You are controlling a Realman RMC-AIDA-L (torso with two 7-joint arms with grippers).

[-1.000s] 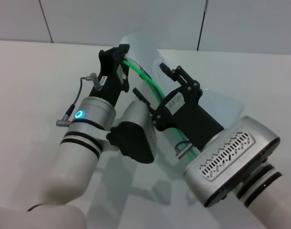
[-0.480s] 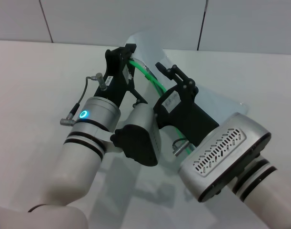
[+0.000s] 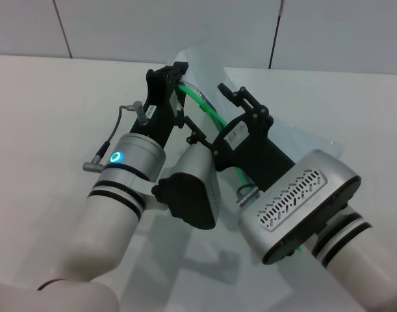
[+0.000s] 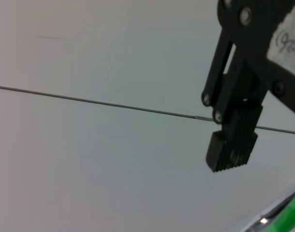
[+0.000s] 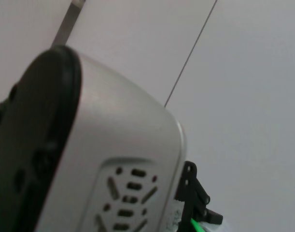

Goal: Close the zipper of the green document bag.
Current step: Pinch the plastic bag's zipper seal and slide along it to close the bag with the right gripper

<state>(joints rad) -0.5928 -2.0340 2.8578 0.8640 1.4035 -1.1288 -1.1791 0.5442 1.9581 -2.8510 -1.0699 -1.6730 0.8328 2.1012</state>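
- Green zipper (image 3: 208, 109) runs diagonally through the upper centre of the head view, from the left gripper (image 3: 179, 73) down toward the right gripper (image 3: 232, 92), then out of sight behind the right arm's black body.
- Bag (image 3: 302, 140) is held up off the white surface (image 3: 42, 110); its translucent panel shows at upper centre and again right of centre, behind the right arm.
- Left gripper sits at the top end of the zipper, at upper centre. Its fingers appear to pinch the bag edge there; the contact itself is hidden, so this is a judgement.
- Right gripper sits just below and right of the left one, close against the strip. Its fingers are spread, not pressed together.
- Left wrist view shows one ribbed finger pad (image 4: 232, 141) of the other arm and a short green length of zipper at the lower right corner.
- Slider is not identifiable in any view.
- Progress, judged: the bag is secured at one end and the strip is pulled fairly straight. How much of the strip is already sealed cannot be read.
- Remaining, judged: draw the slider along the strip to its far end, then set the bag down.
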